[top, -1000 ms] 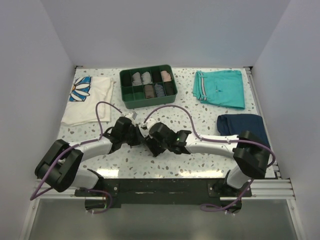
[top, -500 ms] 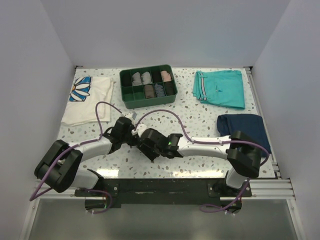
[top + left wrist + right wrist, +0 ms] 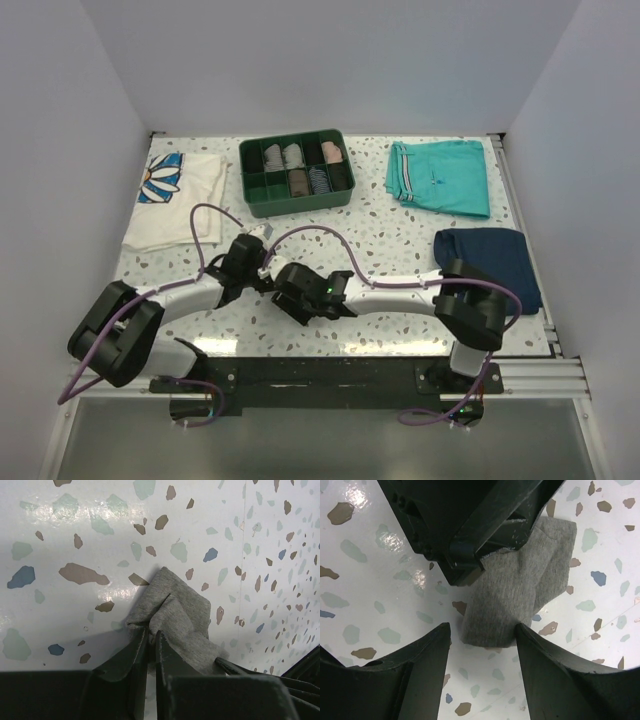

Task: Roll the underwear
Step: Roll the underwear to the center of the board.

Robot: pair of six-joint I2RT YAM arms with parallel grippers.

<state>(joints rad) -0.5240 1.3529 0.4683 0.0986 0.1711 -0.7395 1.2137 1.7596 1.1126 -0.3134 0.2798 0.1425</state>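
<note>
The underwear (image 3: 177, 612) is a small grey-taupe cloth bundle lying folded on the speckled table. In the left wrist view my left gripper (image 3: 151, 632) is shut on its near edge, pinching a fold. In the right wrist view the underwear (image 3: 515, 597) lies between my open right fingers, with my right gripper (image 3: 482, 630) straddling its near end and the left gripper above it. In the top view the two grippers meet nose to nose, the left gripper (image 3: 262, 272) and the right gripper (image 3: 280, 283), and they hide the cloth.
A green divided tray (image 3: 296, 171) with several rolled garments stands at the back centre. A white daisy-print shirt (image 3: 175, 198) lies back left, teal shorts (image 3: 440, 176) back right, a navy folded garment (image 3: 488, 257) at right. Purple cables loop over both arms.
My right arm has reached leftward, bringing its gripper up against the left gripper. The left arm has barely moved.
</note>
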